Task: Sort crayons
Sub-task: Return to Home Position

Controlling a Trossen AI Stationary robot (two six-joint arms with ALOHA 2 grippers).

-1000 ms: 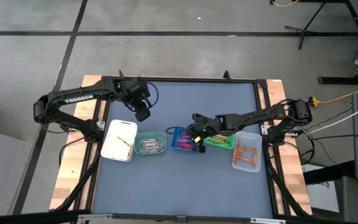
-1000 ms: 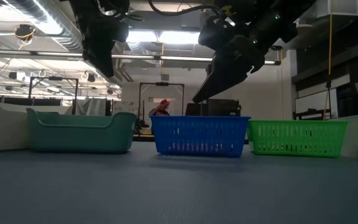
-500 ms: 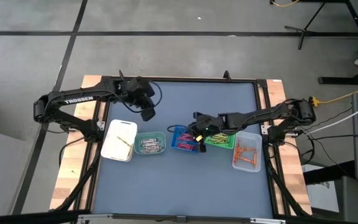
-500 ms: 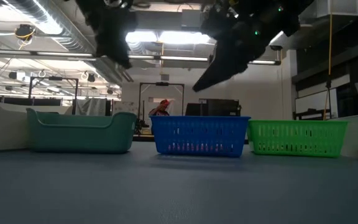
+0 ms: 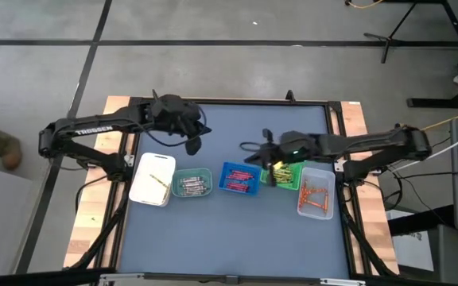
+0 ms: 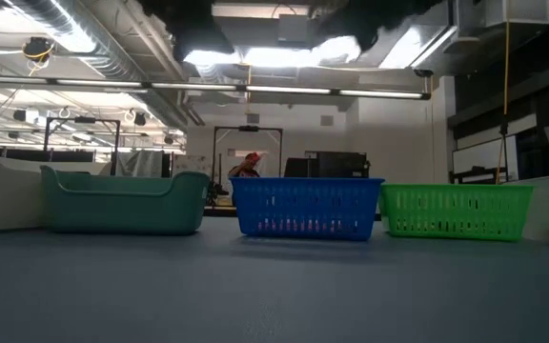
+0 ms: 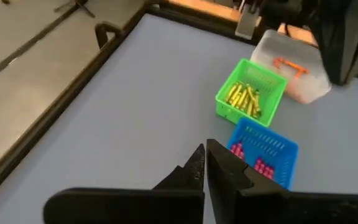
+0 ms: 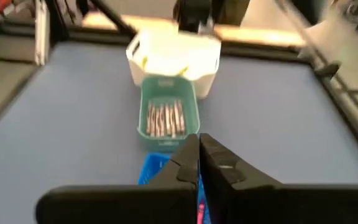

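Five containers stand in a row on the table. Every one of the crayons that shows lies inside a container, and no loose stick shows on the bare mat around the blue basket.

That basket holds the pink and red sticks. Just beside it, toward the left arm, the teal tray holds the grey ones. Past that, the white tray has a yellow stick or two. On the blue basket's other side the green basket holds yellow-green sticks. Beyond that, the clear tray holds the orange ones.

By my reading the sorting itself is finished. All that looks left is for both arms to draw back and park (I cannot rule out a stray stick hidden under an arm).

The left gripper is clenched on nothing, its fingertips pressed together. It hangs over bare mat, well apart from the blue basket, toward the left arm and the table's far edge.

The right gripper is likewise pinched closed and carries no crayon. It hangs above the blue basket's far edge, near where that basket meets the green one, and points along the row toward the teal tray. From table height both sit well above the basket rims.
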